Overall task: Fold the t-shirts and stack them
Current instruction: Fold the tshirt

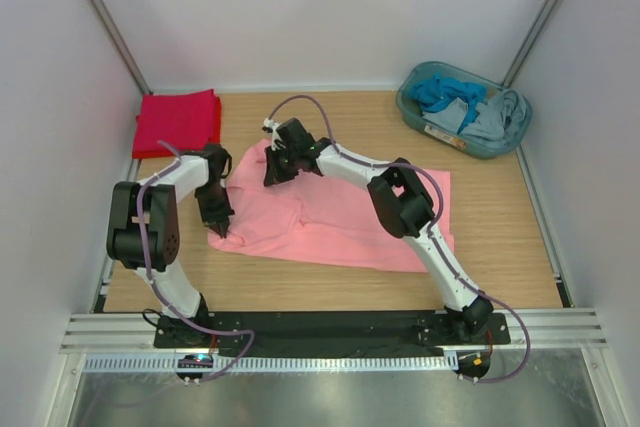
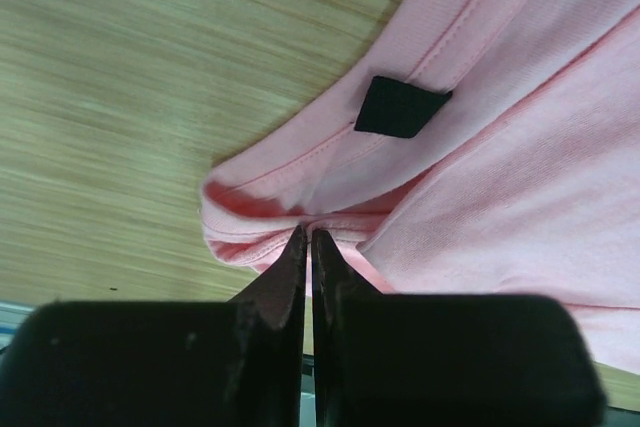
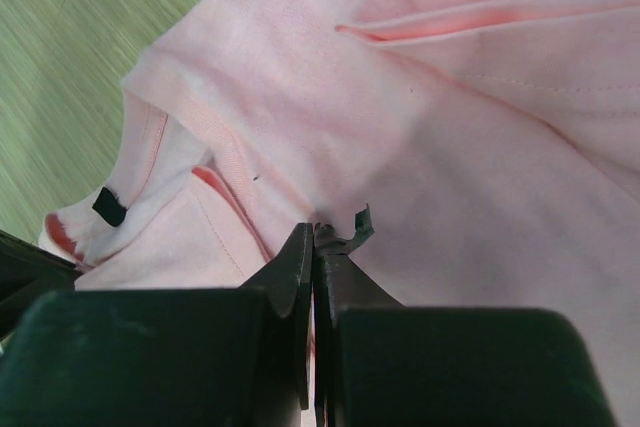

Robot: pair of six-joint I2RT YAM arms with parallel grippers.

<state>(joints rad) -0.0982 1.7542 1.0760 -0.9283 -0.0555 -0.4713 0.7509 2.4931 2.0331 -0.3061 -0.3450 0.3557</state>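
A salmon-pink t-shirt [image 1: 340,217] lies spread and rumpled across the middle of the wooden table. Its dark neck label [image 2: 400,107] shows near the bunched collar and also appears in the right wrist view [image 3: 108,207]. My left gripper [image 1: 222,231] is at the shirt's near-left edge, shut on a fold of pink cloth by the collar [image 2: 307,237]. My right gripper [image 1: 270,179] is at the shirt's far-left corner, shut on the pink fabric [image 3: 315,232]. A bright red t-shirt [image 1: 178,122] lies folded at the back left.
A blue-green basket [image 1: 415,112] holding blue and grey clothes stands at the back right. White walls close in the table on three sides. Bare wood [image 1: 500,247] shows to the right of the pink shirt and along the near edge.
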